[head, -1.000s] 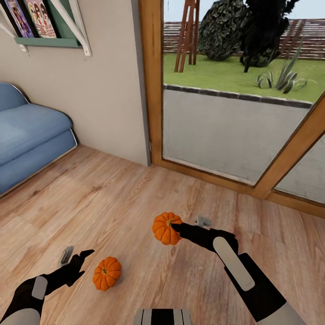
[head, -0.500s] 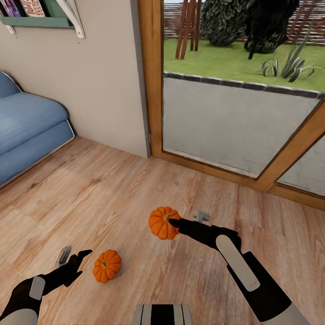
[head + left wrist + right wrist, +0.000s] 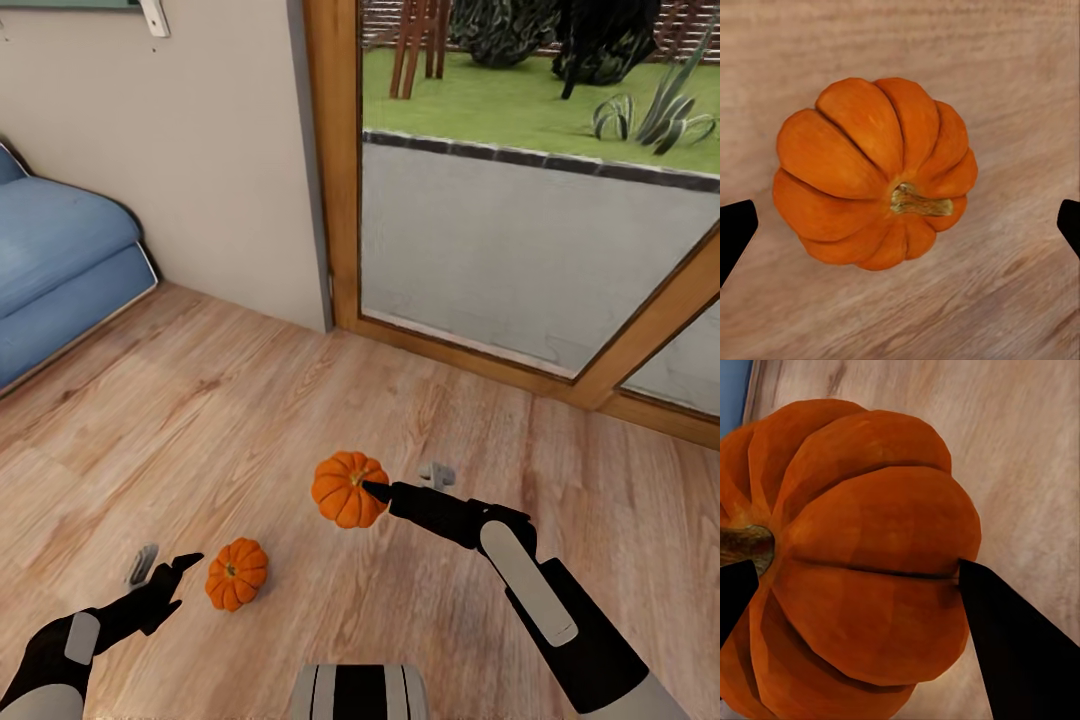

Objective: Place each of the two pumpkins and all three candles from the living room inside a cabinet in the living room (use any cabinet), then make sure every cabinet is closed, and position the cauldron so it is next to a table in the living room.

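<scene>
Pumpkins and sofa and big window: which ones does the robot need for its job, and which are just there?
For the job:
- round orange ribbed pumpkin on the wooden floor, by the open left pincer
- second orange pumpkin, held in the right pincer

Just there:
- blue padded sofa
- wood-framed glass door

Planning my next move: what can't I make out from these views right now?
- Head view: the far finger of the right hand sits behind its held pumpkin.
- Right wrist view: that pumpkin's underside is cut off by the picture edge.
- Left wrist view: the left hand shows just fingertips at the edges, flanking the floor pumpkin.
</scene>
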